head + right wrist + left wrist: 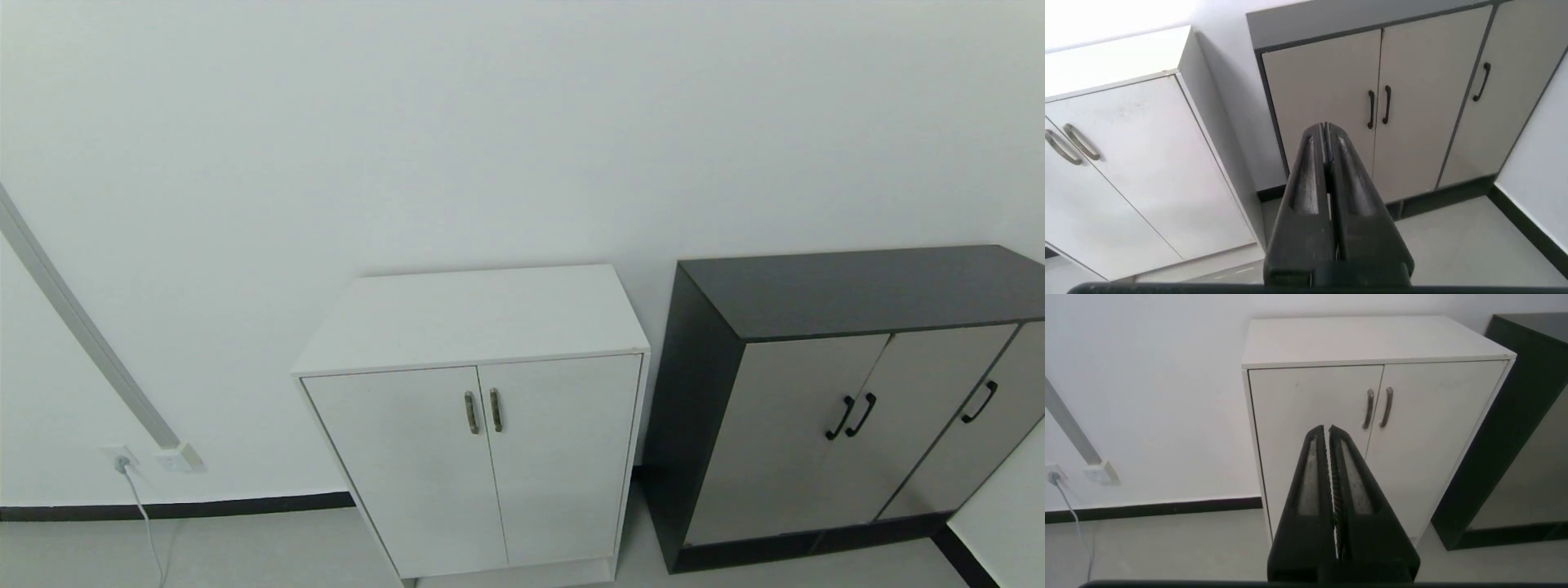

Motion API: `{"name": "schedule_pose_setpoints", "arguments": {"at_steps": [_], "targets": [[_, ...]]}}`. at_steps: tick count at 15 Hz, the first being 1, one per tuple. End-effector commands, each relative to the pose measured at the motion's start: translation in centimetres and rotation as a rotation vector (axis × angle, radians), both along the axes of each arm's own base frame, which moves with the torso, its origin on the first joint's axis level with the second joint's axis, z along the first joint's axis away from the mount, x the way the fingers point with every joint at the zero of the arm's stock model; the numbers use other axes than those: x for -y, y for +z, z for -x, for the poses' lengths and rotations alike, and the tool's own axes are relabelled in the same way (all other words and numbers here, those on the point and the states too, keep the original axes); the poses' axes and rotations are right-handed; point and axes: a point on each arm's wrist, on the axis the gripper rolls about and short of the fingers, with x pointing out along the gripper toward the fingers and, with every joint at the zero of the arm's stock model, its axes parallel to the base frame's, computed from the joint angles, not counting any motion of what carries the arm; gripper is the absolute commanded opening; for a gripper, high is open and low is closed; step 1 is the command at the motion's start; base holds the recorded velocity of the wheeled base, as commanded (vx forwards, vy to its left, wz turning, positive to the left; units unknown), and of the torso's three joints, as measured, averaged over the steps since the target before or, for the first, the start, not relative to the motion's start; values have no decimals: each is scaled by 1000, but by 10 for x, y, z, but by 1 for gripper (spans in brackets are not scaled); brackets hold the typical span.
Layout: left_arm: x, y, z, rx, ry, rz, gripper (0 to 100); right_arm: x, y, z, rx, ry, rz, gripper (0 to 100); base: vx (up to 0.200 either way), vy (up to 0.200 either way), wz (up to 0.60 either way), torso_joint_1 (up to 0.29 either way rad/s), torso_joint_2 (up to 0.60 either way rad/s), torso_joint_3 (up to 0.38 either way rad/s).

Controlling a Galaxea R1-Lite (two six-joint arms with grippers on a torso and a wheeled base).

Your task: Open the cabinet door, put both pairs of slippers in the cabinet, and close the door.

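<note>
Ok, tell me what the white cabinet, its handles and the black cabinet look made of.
White cabinet: likely laminated board, matte white, flat square edges. Its handles: seemingly brushed metal, dull grey-bronze sheen. Black cabinet: probably board too, matte black body, with smoother grey doors showing faint reflections.

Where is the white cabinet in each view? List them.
Head: white cabinet, lower centre.
Left wrist: white cabinet, straight beyond the left gripper.
Right wrist: white cabinet, off to the side past the right gripper.
Landmark: dark cabinet, on its right.
</note>
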Motion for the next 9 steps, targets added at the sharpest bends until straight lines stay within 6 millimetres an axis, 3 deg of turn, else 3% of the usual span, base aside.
{"name": "schedule_pose_setpoints", "arguments": {"at_steps": [1,9], "targets": [[0,0,0,-1,0,0,0,0,0,0,-2,0,4,0,0,0,0,0,0,0],[0,0,0,-1,0,0,0,0,0,0,-2,1,6,0,0,0,0,0,0,0]]}}
